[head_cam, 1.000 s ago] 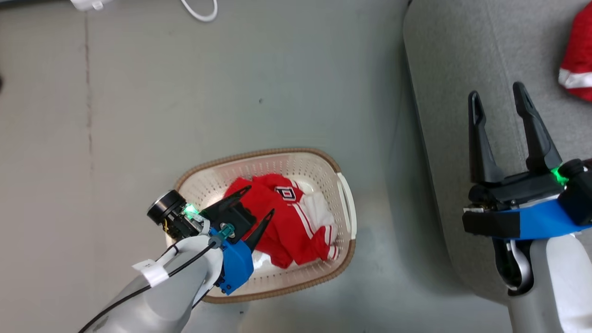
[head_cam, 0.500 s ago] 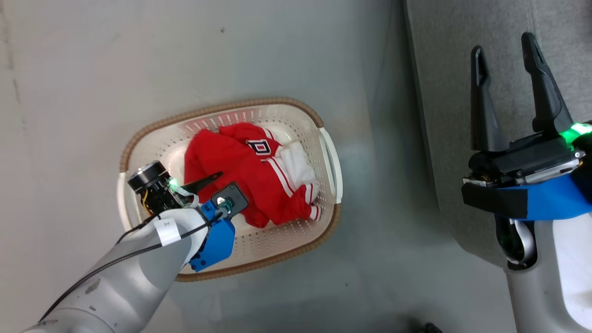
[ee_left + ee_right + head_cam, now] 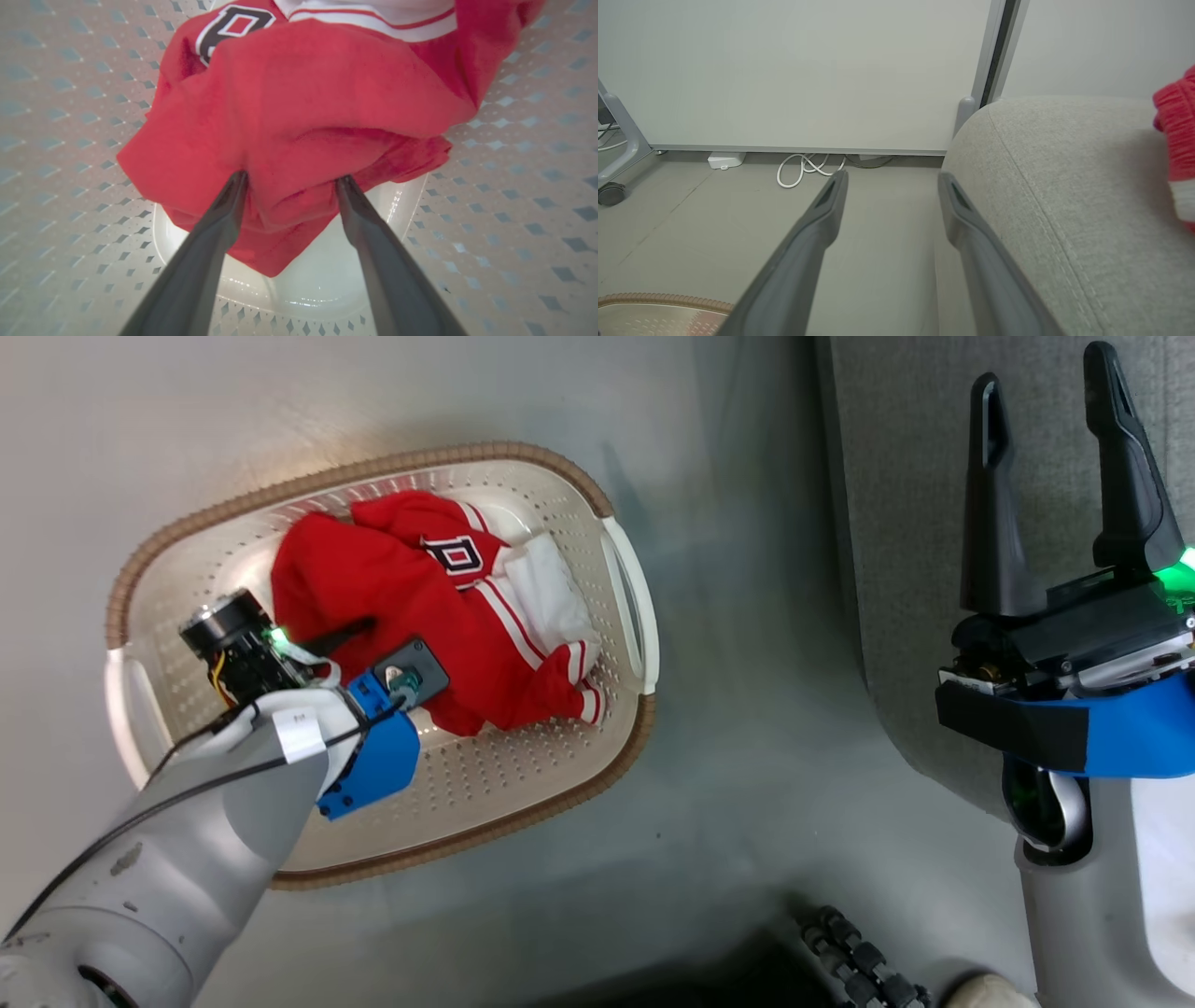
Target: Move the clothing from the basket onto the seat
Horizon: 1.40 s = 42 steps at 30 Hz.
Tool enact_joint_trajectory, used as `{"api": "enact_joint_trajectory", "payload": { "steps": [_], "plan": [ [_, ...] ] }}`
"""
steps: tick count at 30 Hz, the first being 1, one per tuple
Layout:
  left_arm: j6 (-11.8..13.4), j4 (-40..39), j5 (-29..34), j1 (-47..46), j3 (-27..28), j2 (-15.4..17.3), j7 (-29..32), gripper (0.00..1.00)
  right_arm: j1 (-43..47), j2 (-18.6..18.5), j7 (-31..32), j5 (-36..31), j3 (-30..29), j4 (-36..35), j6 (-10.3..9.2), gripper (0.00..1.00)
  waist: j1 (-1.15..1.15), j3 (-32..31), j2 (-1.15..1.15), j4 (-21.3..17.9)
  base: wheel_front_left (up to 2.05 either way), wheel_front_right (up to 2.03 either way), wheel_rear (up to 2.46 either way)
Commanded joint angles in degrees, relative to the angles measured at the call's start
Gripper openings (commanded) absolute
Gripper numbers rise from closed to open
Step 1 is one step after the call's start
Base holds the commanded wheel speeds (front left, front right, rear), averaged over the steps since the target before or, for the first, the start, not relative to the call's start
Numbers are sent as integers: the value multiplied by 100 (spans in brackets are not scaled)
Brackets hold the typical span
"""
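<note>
Seeing left pincer (image 3: 290, 183) spread wide inside the basket (image 3: 485, 784). Both fingertips (image 3: 237, 183) press into the red clothing (image 3: 299, 102) and a fold bulges up between them. Jaws aren't clamped, so we don't call it gripped. Right pincer (image 3: 1046, 392) is also wide open and holds nothing, hanging over the seat (image 3: 896, 523) near its rounded edge.

The clothing is a crumpled heap in the middle of the basket: red, with white stripes, a white panel, and a dark-and-white emblem (image 3: 459, 556) facing up. We see a second red garment (image 3: 1176, 140) with a white band lying on the seat, at the right margin of the right wrist view.

Room: bare perforated basket bottom surrounds the heap, with the walls rising close by. A strip of grey floor (image 3: 738, 784) separates the basket's white handle (image 3: 635, 607) from the seat edge. The seat fabric is bare from that edge to the second garment.
</note>
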Motion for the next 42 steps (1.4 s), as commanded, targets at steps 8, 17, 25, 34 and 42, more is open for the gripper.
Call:
{"api": "enact_joint_trajectory", "payload": {
  "steps": [8, 17, 25, 34, 42],
  "plan": [
    [-4, 222, 152, -476, -14, 65, -8, 100, -34, 80, -3, 7, -14, -190, 1, 100, -1, 489, 0, -205, 0, 0, 0],
    [-4, 287, 146, -584, -14, -35, -123, 0, 103, 122, -3, -1, -80, -264, 2, 100, -1, 640, 0, -241, 0, 0, 0],
    [-4, 203, 64, -513, -13, -185, -332, 0, 17, 116, -3, -34, -79, -220, 1, 100, -1, 460, 0, -102, 0, 0, 0],
    [-4, 93, -257, -337, -14, -534, -759, 0, 110, -4, -3, -58, -175, -80, 2, 100, -1, -71, 0, 286, 0, 0, 0],
    [-4, -48, -712, -53, -13, -770, -1107, 0, 263, -97, -3, -63, -148, 181, 1, 100, -1, -904, 0, 611, 0, 0, 0]
  ]
}}
